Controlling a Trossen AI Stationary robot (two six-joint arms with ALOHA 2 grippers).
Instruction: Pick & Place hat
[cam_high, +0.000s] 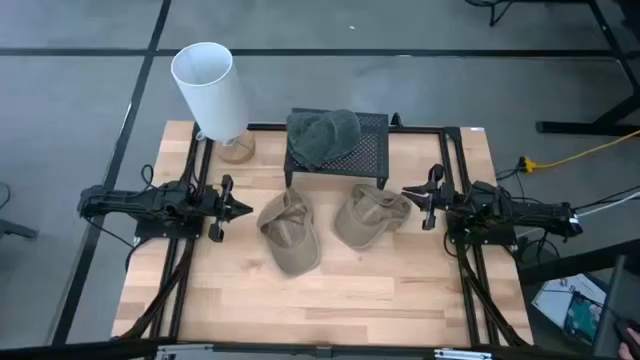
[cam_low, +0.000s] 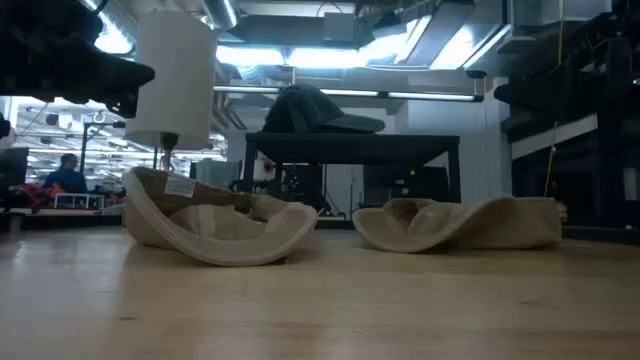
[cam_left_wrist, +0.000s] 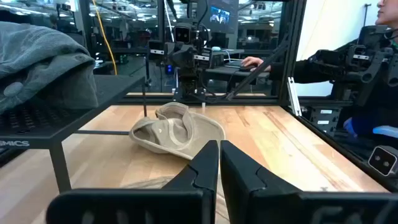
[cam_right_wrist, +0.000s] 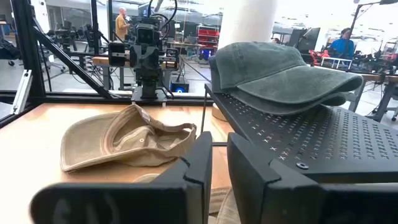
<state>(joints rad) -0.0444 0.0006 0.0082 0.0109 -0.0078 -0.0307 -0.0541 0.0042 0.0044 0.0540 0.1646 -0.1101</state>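
Presently: two tan hats, one just inboard of each empty end effector; right hat nearest right end effector, left hat beside left end effector

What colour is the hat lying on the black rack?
Dark grey-green; the hat on the rack shows best in the right wrist view.

The table is surfaced in pale wood planks with a smooth, lightly sheened finish. The two tan hats are made of soft matt cloth, creased and seamed. The grey-green hat is of a faded, slightly rough woven fabric. The raised stand is formed from matt black perforated metal. The lamp shade is seen as smooth matt white; its base looks like wood.
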